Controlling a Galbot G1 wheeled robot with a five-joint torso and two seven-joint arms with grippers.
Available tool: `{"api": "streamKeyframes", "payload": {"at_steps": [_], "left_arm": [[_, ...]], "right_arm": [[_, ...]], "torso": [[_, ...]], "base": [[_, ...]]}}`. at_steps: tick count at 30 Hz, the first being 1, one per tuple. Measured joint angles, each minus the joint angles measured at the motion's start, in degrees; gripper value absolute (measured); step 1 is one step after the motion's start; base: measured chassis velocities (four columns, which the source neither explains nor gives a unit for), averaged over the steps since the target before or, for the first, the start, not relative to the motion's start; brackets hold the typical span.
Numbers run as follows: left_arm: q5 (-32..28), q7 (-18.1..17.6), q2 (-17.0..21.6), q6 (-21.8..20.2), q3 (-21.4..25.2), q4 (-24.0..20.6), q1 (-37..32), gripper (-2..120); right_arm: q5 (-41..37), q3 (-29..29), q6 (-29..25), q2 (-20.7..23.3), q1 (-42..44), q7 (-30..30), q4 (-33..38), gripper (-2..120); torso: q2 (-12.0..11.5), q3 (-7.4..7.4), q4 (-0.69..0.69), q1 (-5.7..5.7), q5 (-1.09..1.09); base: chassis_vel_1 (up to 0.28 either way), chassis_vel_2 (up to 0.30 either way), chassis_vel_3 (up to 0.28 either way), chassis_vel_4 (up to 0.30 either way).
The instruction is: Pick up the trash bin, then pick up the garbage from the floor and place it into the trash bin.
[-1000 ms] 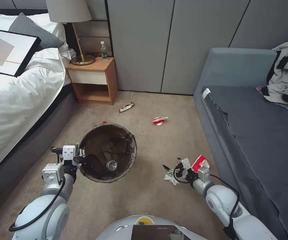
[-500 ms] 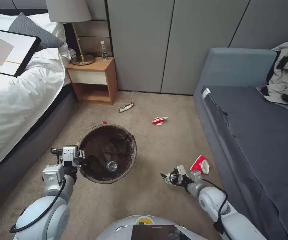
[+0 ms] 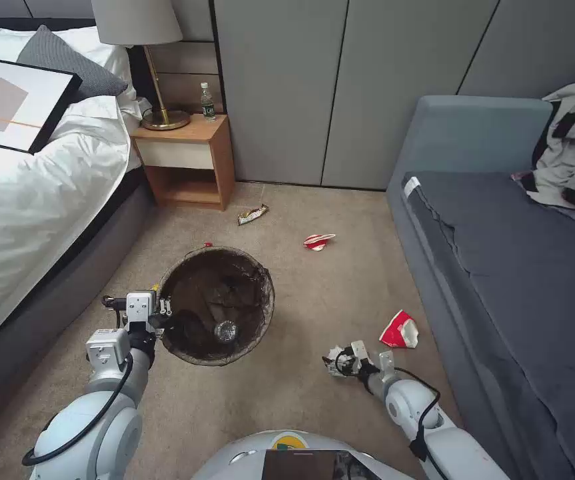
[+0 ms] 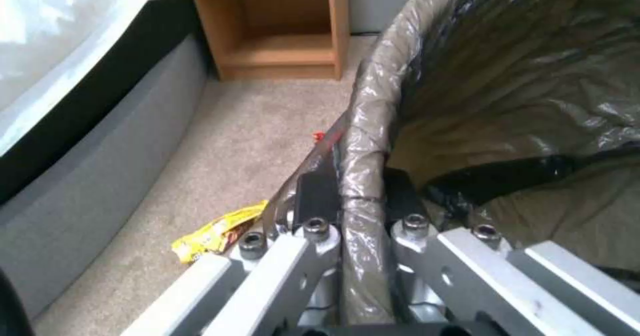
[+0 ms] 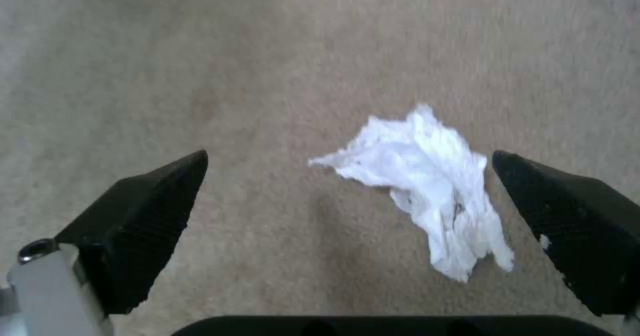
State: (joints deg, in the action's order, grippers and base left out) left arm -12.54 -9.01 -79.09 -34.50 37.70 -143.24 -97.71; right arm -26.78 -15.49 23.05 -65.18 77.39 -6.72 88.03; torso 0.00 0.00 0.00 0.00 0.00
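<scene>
Left pincer clamped on the near-left rim of the trash bin, one finger outside and the other inside the dark bag liner. Bin held up off the carpet between bed and sofa, clear bottle lying inside on the liner. Right pincer low over the carpet, wide apart, nothing gripped. Crumpled white paper lying flat on the carpet between the two black pads, nearer one pad than the other, touching neither. Crushed red-and-white cup just beside the sofa base, near the right pincer. Second crushed cup farther out on the carpet, snack wrapper beyond it near the nightstand. Yellow wrapper on the carpet beside the bin, close to the left pincer.
</scene>
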Motion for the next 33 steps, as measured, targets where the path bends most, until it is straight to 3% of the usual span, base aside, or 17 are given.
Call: {"api": "streamKeyframes", "payload": {"at_steps": [19,33], "left_arm": [[0.66,0.09,-0.77,0.19,-0.2,0.0,-0.31,3],[1.21,0.23,-1.05,0.25,-0.61,0.0,-0.31,3]], "right_arm": [[1.37,0.82,-0.96,-3.36,-6.52,0.25,-10.07,100],[2.38,0.16,-2.03,-3.59,-5.9,0.14,-11.96,100]], "torso": [[0.0,0.0,0.01,0.0,0.0],[0.0,0.0,0.0,0.0,-0.01]], "base": [[0.0,0.0,0.0,0.0],[0.0,0.0,0.0,0.0]]}}
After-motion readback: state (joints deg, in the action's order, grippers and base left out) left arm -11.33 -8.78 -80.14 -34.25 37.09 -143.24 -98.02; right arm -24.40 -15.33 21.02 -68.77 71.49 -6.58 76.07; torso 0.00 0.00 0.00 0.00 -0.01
